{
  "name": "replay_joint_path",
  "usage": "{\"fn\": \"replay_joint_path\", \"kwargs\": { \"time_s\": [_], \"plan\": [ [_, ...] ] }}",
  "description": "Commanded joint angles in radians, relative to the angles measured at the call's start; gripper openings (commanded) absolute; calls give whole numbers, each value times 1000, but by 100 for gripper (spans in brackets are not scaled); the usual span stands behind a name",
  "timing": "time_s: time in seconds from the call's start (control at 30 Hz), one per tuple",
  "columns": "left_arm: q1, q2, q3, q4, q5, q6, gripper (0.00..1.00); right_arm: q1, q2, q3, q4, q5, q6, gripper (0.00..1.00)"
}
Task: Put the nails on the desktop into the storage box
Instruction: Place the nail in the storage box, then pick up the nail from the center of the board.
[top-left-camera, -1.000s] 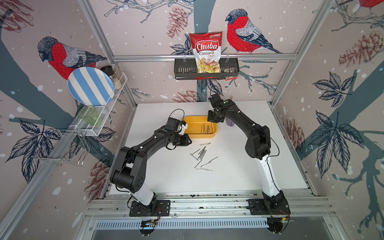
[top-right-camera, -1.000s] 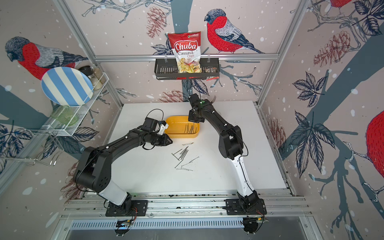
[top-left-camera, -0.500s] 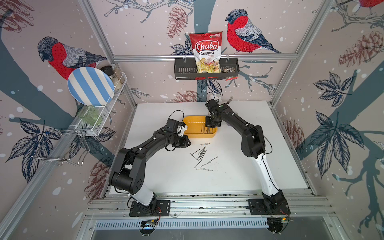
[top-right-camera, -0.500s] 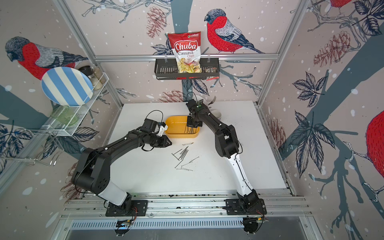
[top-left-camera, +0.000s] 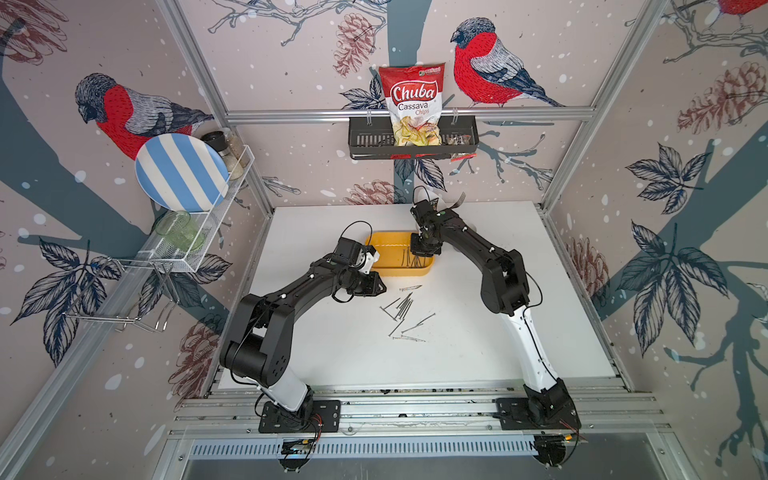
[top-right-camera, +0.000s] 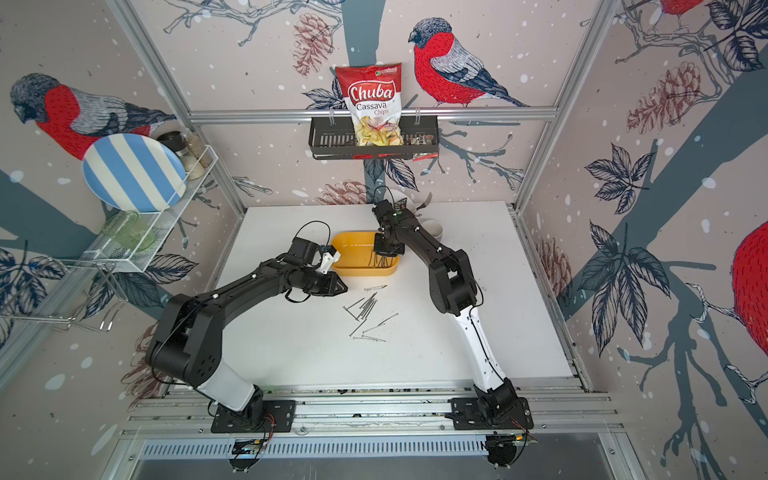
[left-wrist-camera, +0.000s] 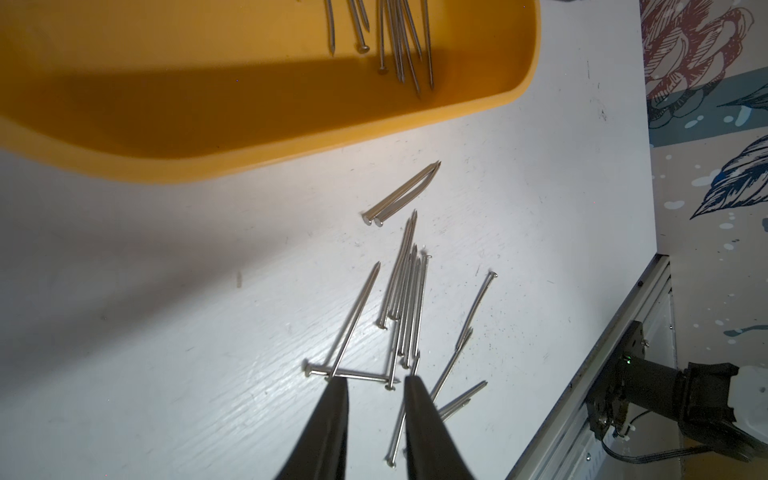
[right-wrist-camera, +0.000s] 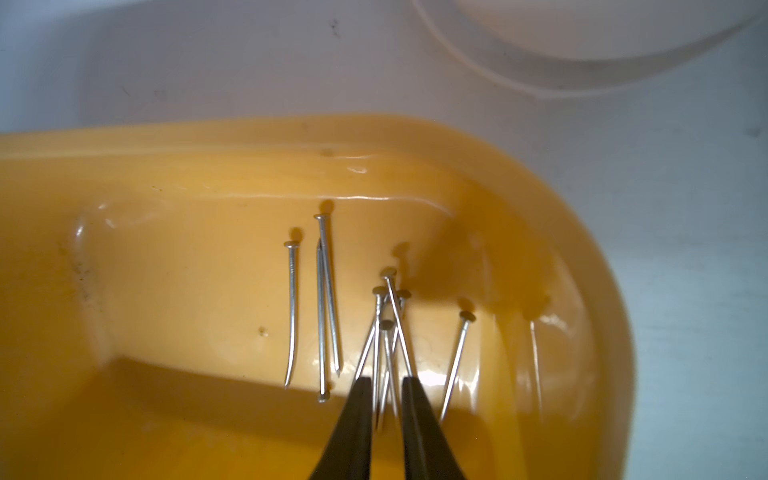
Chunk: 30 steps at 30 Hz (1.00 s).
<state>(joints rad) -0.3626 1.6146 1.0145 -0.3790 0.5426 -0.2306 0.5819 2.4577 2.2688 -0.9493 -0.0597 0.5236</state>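
Note:
The yellow storage box sits at the back middle of the white desktop. Several nails lie scattered in front of it. My left gripper hovers open just left of that pile with nothing between its fingers. My right gripper is down inside the box, jaws a little apart. A loose bunch of nails lies under and between its fingertips, beside other nails on the box floor.
A white cup and a fork stand behind the right arm, and the cup's rim is close to the box. A black wire basket with a chips bag hangs on the back wall. A rack with a striped plate is at the left.
My right gripper has swung left from the box's back right corner and come down into it, and its jaws have parted from shut. The left arm has not moved.

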Motion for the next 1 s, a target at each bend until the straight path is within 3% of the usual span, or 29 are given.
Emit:
{"fn": "replay_joint_path", "kwargs": {
  "time_s": [0.0,0.07,0.2,0.37,0.5,0.6,0.77,0.97],
  "plan": [
    [-27,-11,7,6,23,33,27,19,-53,-9,1,17,16,32],
    [-52,-17,9,4,20,51,27,42,-86,-32,5,23,22,37],
    [-114,-35,15,-11,-4,103,27,84,-182,-137,22,39,47,38],
    [-156,-57,-10,-11,-51,110,27,119,-432,-527,184,-1,111,38],
    [-156,-70,-45,-4,-111,85,27,143,-560,-725,170,-16,252,40],
    [-157,-65,-54,7,-125,69,27,186,-608,-789,162,-12,372,60],
    [-157,-56,-39,2,-145,49,27,229,-612,-818,168,-13,497,61],
    [-157,-94,-56,-4,-173,34,27,210,-624,-915,169,-38,594,62]
  ]
}}
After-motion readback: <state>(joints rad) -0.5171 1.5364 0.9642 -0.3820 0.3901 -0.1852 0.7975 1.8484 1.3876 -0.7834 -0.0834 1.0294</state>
